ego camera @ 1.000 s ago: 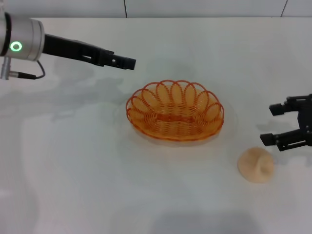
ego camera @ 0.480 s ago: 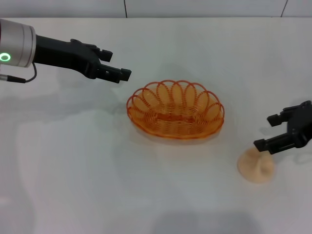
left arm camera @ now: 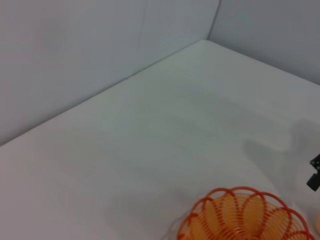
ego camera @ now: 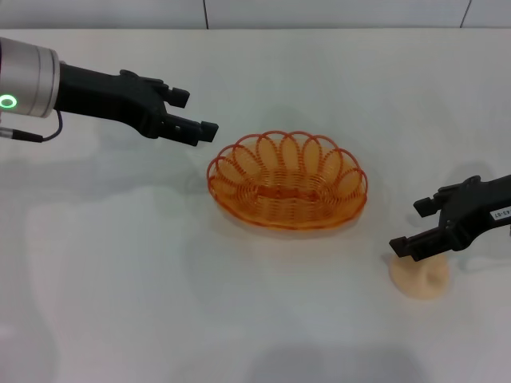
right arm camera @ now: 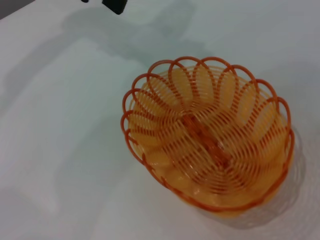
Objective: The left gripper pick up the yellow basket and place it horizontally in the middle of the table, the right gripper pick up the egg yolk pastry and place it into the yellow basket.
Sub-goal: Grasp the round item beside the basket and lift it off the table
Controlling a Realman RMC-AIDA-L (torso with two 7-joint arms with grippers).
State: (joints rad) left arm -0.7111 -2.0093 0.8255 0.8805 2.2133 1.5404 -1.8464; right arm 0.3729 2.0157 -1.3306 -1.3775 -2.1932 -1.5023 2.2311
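Note:
The yellow basket point(ego camera: 239, 169) lies flat and empty in the middle of the white table point(ego camera: 120, 263). It also shows in the left wrist view point(left arm camera: 240, 212) and the right wrist view point(right arm camera: 150, 127). My left gripper point(ego camera: 196, 113) is open and empty, hovering just behind and left of the basket's rim. The egg yolk pastry point(ego camera: 423, 281) lies on the table right of and in front of the basket. My right gripper point(ego camera: 409, 227) is open, right over the pastry's far edge and partly hiding it. I cannot tell whether it touches the pastry.
A grey wall runs along the table's far edge point(left arm camera: 125, 75). One left fingertip point(right arm camera: 116, 5) shows at the edge of the right wrist view. Only the basket and pastry lie on the table.
The left gripper has moved closer to the basket's back-left rim. The right gripper has moved left and down, from beside the pastry to over it. Basket and pastry have not moved.

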